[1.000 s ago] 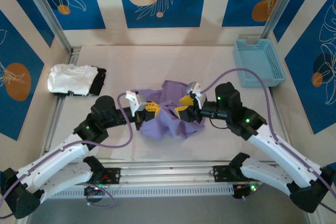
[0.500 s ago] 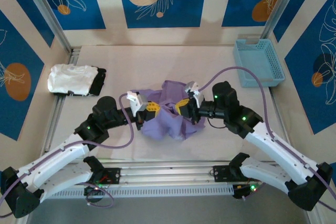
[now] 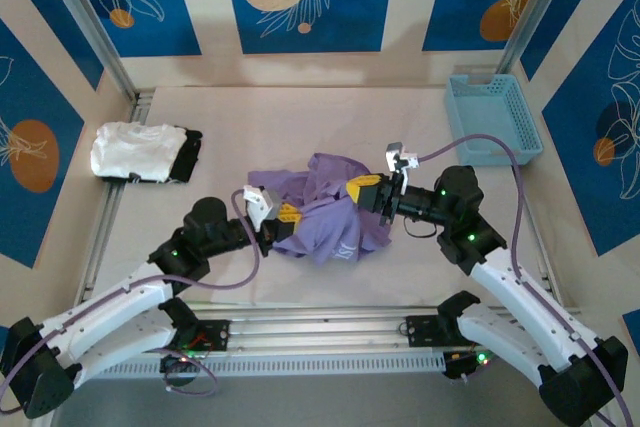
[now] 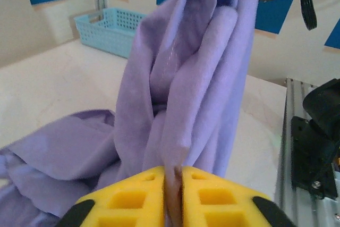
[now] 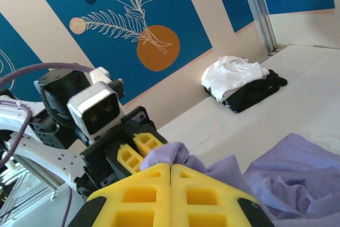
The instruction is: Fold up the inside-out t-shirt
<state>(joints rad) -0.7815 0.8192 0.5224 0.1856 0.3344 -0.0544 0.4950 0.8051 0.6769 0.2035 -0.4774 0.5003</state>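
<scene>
We've got the left tool point(image 3: 283, 215) clamped on the inside-out t-shirt point(image 3: 325, 227) at its left edge and the right tool point(image 3: 362, 190) clamped on its right side. The shirt sits bunched mid bench point(image 3: 300, 117) between them.

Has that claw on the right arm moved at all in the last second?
Yes. The right gripper has slid to the right, toward the side where the blue basket sits, pinching the lavender t-shirt as it goes.

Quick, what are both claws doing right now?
Left gripper: closed, pinching the t-shirt.
Right gripper: closed, pinching the t-shirt too.
</scene>
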